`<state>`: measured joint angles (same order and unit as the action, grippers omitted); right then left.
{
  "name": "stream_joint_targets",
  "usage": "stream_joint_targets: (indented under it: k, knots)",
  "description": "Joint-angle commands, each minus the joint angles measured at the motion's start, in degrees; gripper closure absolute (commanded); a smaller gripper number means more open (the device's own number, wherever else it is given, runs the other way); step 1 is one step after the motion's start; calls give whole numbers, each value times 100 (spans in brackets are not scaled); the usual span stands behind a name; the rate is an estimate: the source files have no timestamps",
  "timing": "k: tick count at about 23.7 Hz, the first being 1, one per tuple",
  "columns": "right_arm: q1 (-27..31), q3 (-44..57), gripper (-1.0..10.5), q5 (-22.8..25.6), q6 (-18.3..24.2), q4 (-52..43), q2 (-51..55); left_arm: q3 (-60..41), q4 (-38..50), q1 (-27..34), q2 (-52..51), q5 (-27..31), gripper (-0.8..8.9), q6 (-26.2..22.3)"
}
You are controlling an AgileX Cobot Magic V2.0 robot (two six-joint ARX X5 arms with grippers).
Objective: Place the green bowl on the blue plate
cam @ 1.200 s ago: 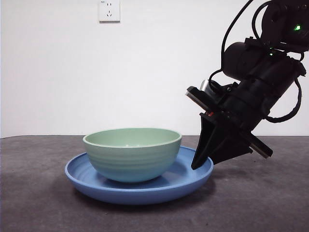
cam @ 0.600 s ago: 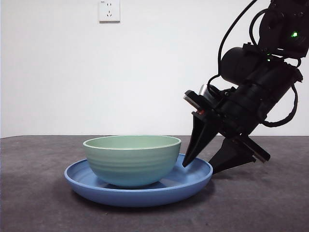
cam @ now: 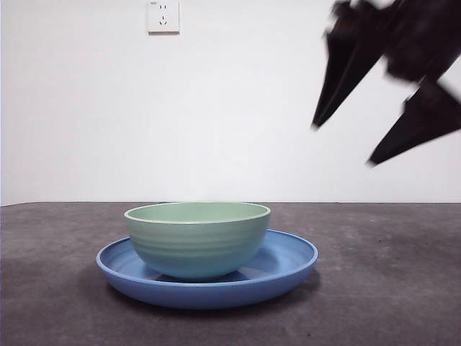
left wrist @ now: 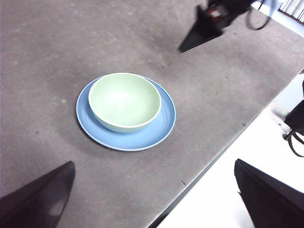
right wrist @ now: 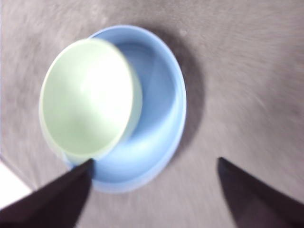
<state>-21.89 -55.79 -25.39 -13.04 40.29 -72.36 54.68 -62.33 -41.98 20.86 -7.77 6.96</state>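
You'll find the green bowl [cam: 197, 239], pale mint, faintly ridged and upright, sitting in the blue plate [cam: 284, 268] on the desk [cam: 389, 288], toward the plate's left side. Up and to its right, well clear, hangs the right pincer [cam: 342, 144], jaws apart and empty. The left pincer [left wrist: 154, 194] waits spread wide, farther off.

The right gripper [cam: 342, 144] hangs in the air, tilted, its two black jaws spread wide apart with nothing between them; its outline is blurred. The left gripper [left wrist: 154, 194] sits high and well apart from it, jaws likewise spread wide and holding nothing.
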Motion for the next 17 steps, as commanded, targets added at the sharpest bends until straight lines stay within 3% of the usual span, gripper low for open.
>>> stream_joint_targets:
  k: [1, 9, 17]
  knots:
    - [-48, -107, 419, 229, 507, 553, 647, 44, 66, -37, 9, 7, 251, -24]
    - [-85, -76, 393, 315, 852, 1624, 2450, 44, 59, -37, 9, 7, 251, -20]
    - [-90, -76, 393, 295, 861, 2262, 3904, 44, 55, -35, 9, 7, 252, -22]
